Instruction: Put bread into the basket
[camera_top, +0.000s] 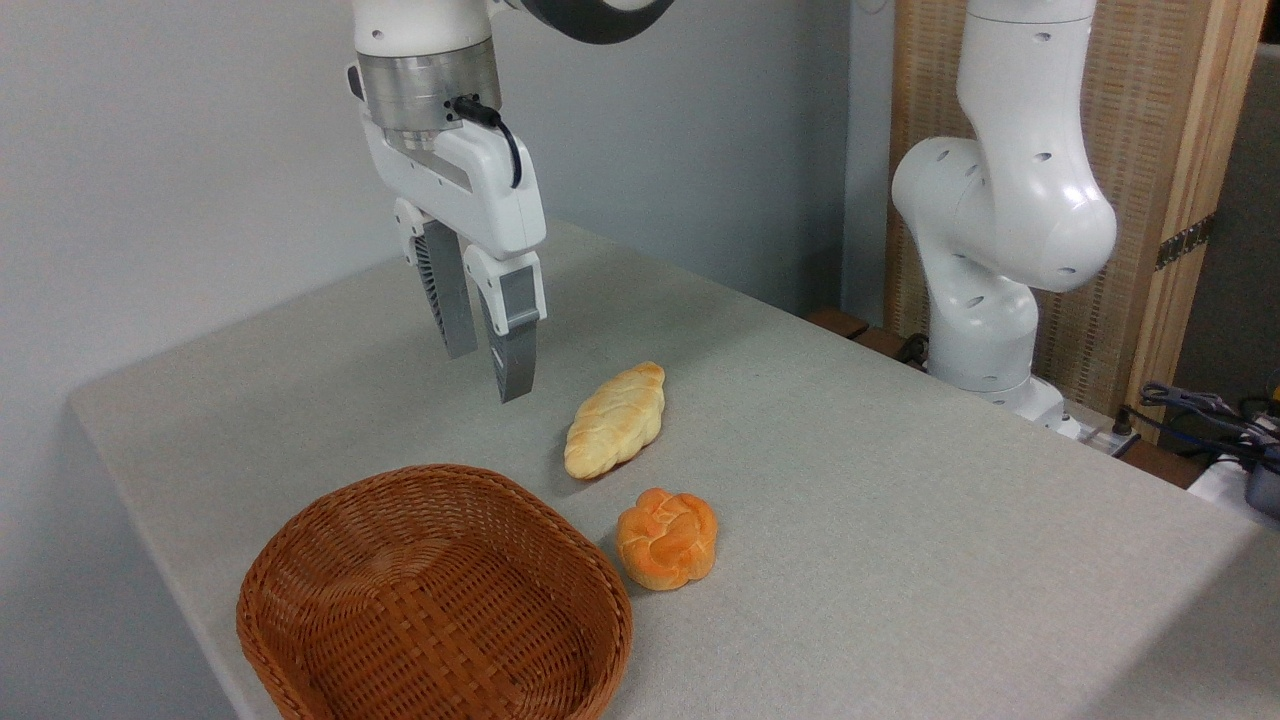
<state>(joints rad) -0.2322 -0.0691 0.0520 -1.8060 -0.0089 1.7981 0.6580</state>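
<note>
Bread (667, 538): small knotted orange-golden bun, lying free on the worktop (900, 520), just right of the basket and apart from the gripper. Nothing holds it.

Basket (435, 600): shallow reddish-brown wicker, lower left, empty, near the worktop's left edge. Risk: a release made too near the rim could let the bun roll off the weave onto the worktop; a nudge from the arm could push the basket toward the edge.

Gripper (488, 375): hangs in the air above and behind the basket, fingers pointing down, fully open, pinching nothing. Risk: a descent not centred over the bun would likely press onto its top.

Braided loaf (615, 420): pale yellow, longer, lying between gripper and bun, nearer the gripper. Risk: it may be taken by mistake, or knocked on the way.
</note>
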